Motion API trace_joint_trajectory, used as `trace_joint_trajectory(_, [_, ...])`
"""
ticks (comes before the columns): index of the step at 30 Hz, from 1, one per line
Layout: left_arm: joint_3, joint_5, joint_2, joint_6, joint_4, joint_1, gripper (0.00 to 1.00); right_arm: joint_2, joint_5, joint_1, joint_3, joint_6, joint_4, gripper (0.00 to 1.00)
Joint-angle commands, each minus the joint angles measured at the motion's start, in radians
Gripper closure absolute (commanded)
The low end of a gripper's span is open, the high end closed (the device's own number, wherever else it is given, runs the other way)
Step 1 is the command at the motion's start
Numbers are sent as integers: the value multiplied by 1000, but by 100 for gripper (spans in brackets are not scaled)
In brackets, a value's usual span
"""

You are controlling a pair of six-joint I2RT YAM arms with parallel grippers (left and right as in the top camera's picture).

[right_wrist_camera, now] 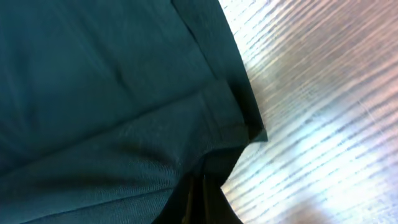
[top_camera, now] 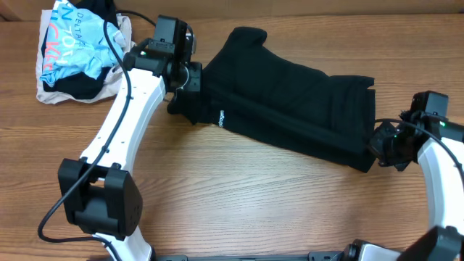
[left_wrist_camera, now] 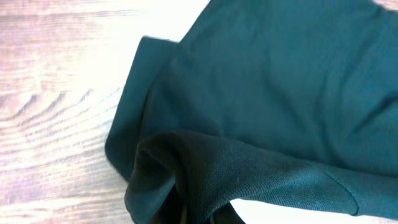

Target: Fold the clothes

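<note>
As left claw [top_camera: 185,90] and right claw [top_camera: 377,148] pinch opposite ends, black garment [top_camera: 290,109] between.

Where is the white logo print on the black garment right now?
In the overhead view, the white logo print sits on the robot-facing edge of the black shorts, toward their left end, just beside the left pincer.

Open wood in front, cloth and arms across the middle.
The table [top_camera: 275,210] lies bare along the front between the two arms, and again in a strip behind the black garment [top_camera: 290,94] at the far right. The garment slants across the middle. The left arm [top_camera: 123,123] crosses the left side, the right arm [top_camera: 442,167] stands at the right edge, and a pile of clothes [top_camera: 72,54] fills the far left corner.
</note>
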Motion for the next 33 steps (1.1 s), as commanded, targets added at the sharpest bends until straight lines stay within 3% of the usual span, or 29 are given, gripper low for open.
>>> trace_joint_trajectory(1, [-5,-23,46,-13,24,-6,91,45,32,-5,-8,5,35,96])
trace_joint_trajectory(5, [-5,-21,100,-14,63,-7,90,93,32,-5,-8,5,92,96])
trace_joint_trajectory(10, [-5,-22,179,-14,92,-7,76,135,32,-5,-8,5,153,95])
trace_joint_trajectory(11, [-5,-23,190,-13,98,-7,68,140,32,-5,-8,5,166,89])
trace_joint_trajectory(12, [-5,-23,207,-13,111,-6,57,145,32,-5,-8,5,181,74])
trace_joint_trajectory(13, [-5,-23,214,-11,119,-6,50,146,32,-5,-8,4,192,66])
trace_joint_trajectory(17, [-4,-23,224,57,171,-6,24,146,32,-5,-8,-27,241,45])
trace_joint_trajectory(21, [61,-23,222,137,170,-6,0,145,18,-5,32,-50,232,32])
trace_joint_trajectory(33, [614,62,222,229,-169,-17,0,142,-71,13,420,-59,-46,20])
